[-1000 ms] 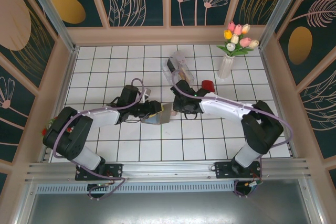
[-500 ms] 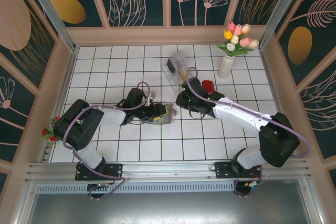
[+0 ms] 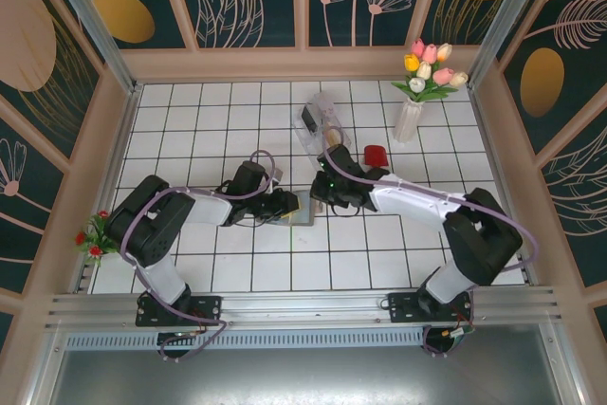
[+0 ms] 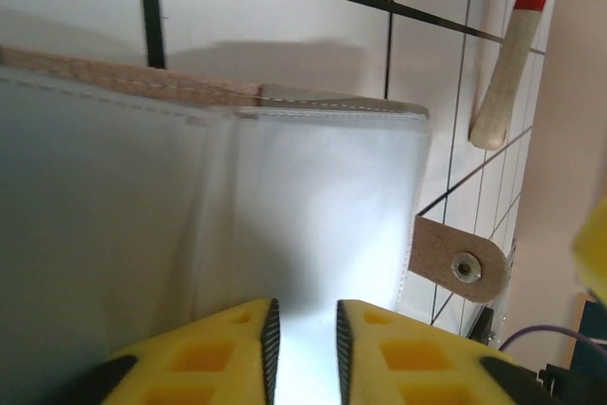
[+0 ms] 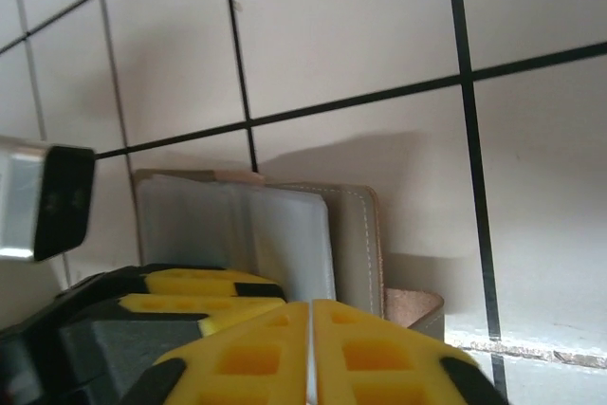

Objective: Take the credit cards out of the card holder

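Observation:
The grey-brown card holder (image 3: pixel 302 208) lies open on the white tiles between my two grippers. In the left wrist view its pale inner sleeves (image 4: pixel 313 196) spread wide, with a brown snap tab (image 4: pixel 460 261) at the right. My left gripper (image 4: pixel 303 305) has its fingers nearly together, with the pale sleeve running between them. It reaches the holder from the left (image 3: pixel 285 204). My right gripper (image 5: pixel 311 305) is shut, with its tips at the holder's right side (image 5: pixel 351 234). From above it sits at the holder's right edge (image 3: pixel 321 198). No card can be told apart from the sleeves.
A clear plastic box (image 3: pixel 321 120) stands just behind the holder, with a small red object (image 3: pixel 376 155) to its right. A vase of tulips (image 3: pixel 410 111) is at the back right. A red flower (image 3: pixel 92 239) lies by the left wall.
My left gripper slid a little right with the card holder. The right arm swung out and came back, and its gripper is now back at the holder's right edge.

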Robot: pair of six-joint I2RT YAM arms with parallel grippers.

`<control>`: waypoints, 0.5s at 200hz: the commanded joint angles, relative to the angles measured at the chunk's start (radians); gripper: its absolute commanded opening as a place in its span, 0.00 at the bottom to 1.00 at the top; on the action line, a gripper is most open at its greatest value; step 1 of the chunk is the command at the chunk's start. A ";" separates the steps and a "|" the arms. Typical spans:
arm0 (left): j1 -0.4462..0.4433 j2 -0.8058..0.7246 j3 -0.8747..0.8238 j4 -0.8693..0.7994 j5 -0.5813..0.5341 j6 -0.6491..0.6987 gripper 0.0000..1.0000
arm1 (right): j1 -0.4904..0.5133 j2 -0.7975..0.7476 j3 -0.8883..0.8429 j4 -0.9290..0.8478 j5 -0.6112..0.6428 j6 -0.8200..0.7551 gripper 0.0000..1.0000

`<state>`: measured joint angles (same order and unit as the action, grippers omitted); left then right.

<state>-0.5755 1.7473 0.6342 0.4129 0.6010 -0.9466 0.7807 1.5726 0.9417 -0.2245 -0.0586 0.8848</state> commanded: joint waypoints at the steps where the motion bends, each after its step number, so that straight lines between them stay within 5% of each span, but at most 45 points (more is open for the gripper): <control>1: -0.002 0.028 -0.008 -0.086 -0.058 0.015 0.21 | 0.010 0.053 0.048 -0.002 -0.015 0.019 0.07; 64: -0.002 -0.027 0.029 -0.133 -0.074 0.000 0.03 | 0.024 0.170 0.083 -0.022 0.019 0.017 0.05; 100: -0.001 -0.171 0.091 -0.290 -0.182 0.023 0.11 | 0.011 0.195 0.068 -0.013 0.002 -0.007 0.05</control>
<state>-0.5755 1.6749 0.6643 0.2649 0.5163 -0.9440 0.7982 1.7420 1.0183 -0.2276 -0.0612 0.8932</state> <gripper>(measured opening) 0.065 0.067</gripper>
